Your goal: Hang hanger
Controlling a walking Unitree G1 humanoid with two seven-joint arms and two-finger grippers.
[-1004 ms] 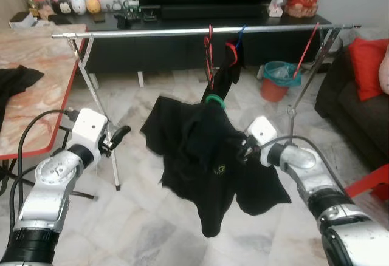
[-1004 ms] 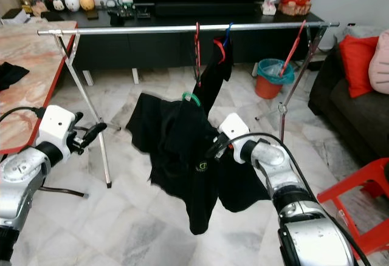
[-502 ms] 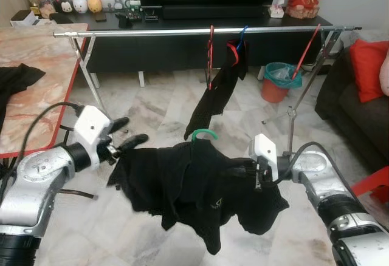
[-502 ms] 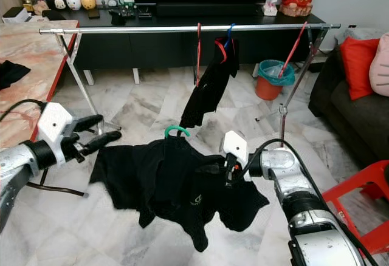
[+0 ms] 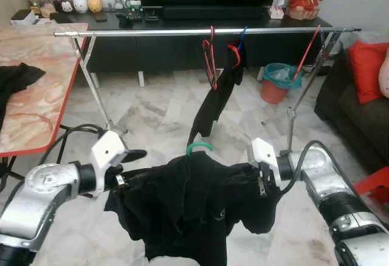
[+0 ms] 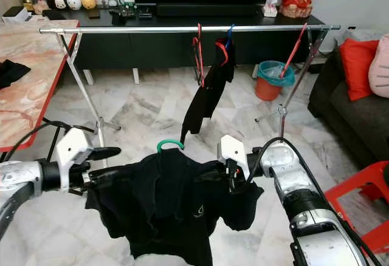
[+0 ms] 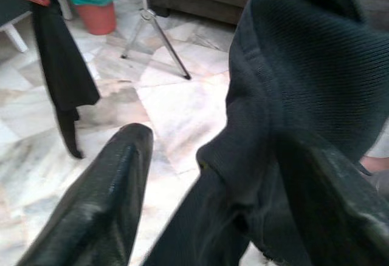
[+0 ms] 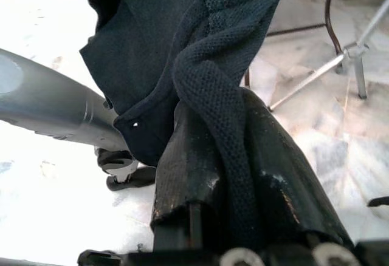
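Shirt [image 5: 182,205] on green hanger [image 5: 199,147], right tool [image 5: 262,181] pinching fabric.

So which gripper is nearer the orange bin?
Right. The right gripper holds the black shirt on the side toward the orange bin; the left gripper is across the shirt, farther away.

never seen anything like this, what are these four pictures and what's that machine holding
It is a walking humanoid robot with two silver arms ending in grippers with two black fingers. The two wide pictures come from cameras in its head, looking down and forward. The two close-ups come from cameras on its wrists. The right gripper holds a black shirt; it sits on a hanger with a green hook. Ahead stands a metal clothes rail carrying another black garment. The right fingers are clamped on the fabric.
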